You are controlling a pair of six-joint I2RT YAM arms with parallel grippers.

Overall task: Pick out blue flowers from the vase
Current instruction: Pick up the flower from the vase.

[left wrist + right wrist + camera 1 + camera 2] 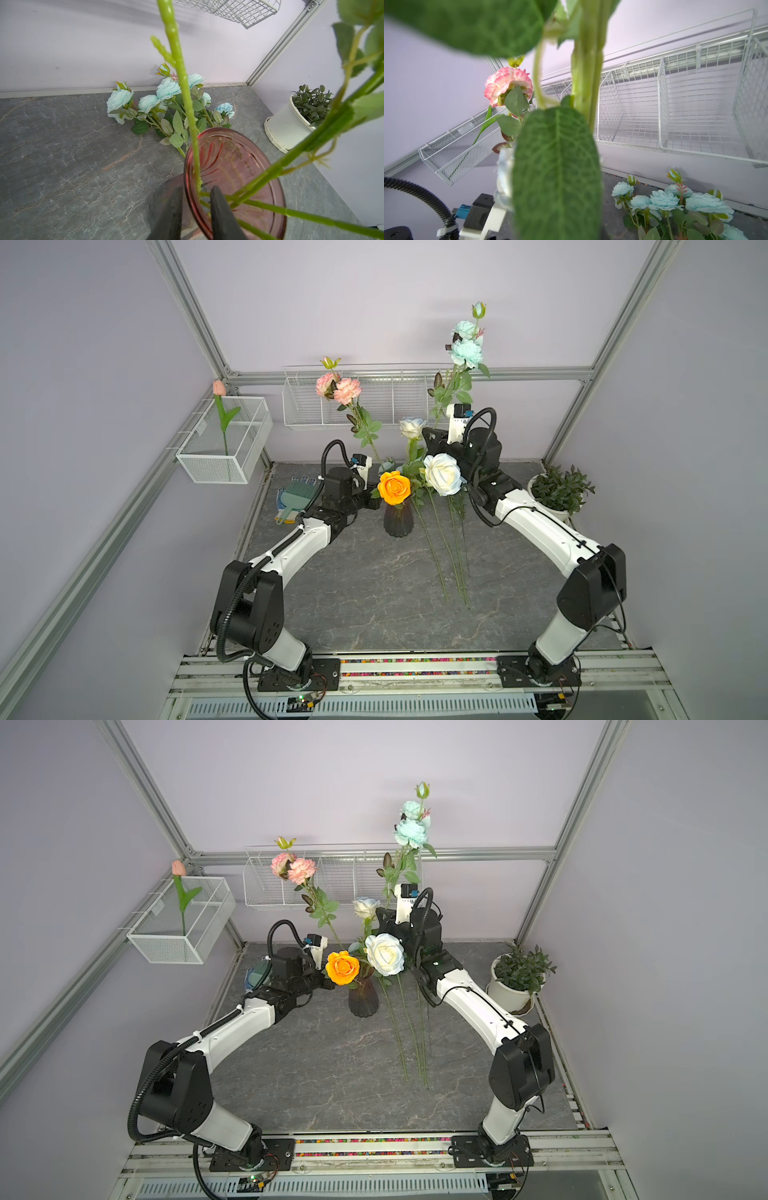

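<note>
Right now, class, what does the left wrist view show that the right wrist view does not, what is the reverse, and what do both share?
Only left wrist: the left gripper clamped on the vase rim, and the white plant pot. Only right wrist: a pink carnation and the mesh basket. Both: blue flowers lying on the table, and the wire basket.

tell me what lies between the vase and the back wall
A bunch of blue flowers lies on the table just past the vase, clearest in the left wrist view.
</note>
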